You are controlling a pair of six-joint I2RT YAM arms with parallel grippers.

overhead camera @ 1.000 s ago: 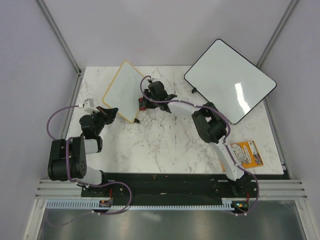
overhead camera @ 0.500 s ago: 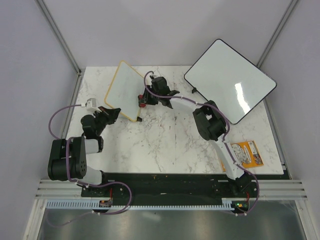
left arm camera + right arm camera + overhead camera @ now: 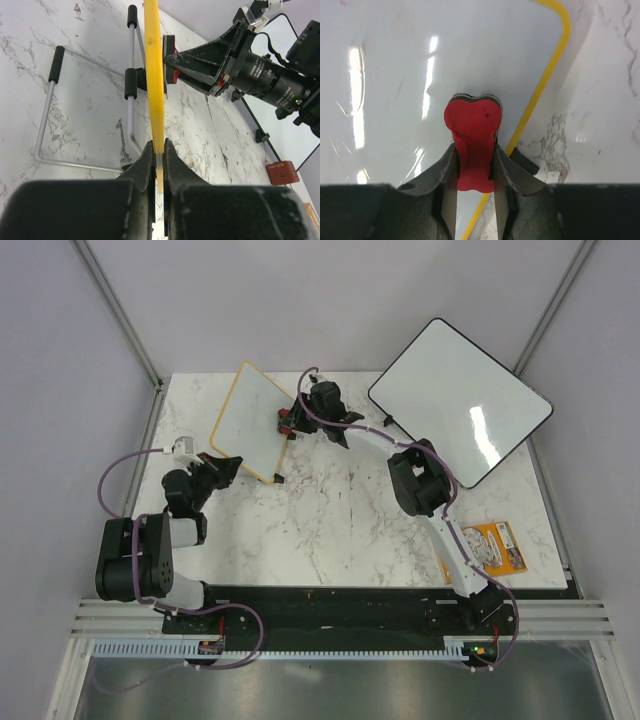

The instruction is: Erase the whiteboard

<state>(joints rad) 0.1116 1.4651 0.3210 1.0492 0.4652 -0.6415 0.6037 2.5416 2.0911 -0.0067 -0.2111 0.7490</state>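
Note:
The small yellow-framed whiteboard (image 3: 250, 420) stands tilted on the marble table, at the far left. My left gripper (image 3: 222, 466) is shut on its near-left frame edge; the left wrist view shows the yellow frame (image 3: 154, 75) edge-on between my fingers (image 3: 158, 152). My right gripper (image 3: 290, 422) is shut on a red eraser (image 3: 472, 130) and presses it onto the white surface (image 3: 395, 75) close to the board's yellow right edge (image 3: 540, 90). The eraser also shows against the board in the left wrist view (image 3: 172, 60).
A larger black-framed whiteboard (image 3: 460, 400) stands at the far right. An orange packet (image 3: 490, 545) lies at the near right. A wire stand (image 3: 50, 115) sits behind the small board. A small red box (image 3: 281, 172) lies on the table.
My right gripper has moved the eraser toward the far side along the board's right part. The small board has shifted slightly. My left gripper stays shut on the frame.

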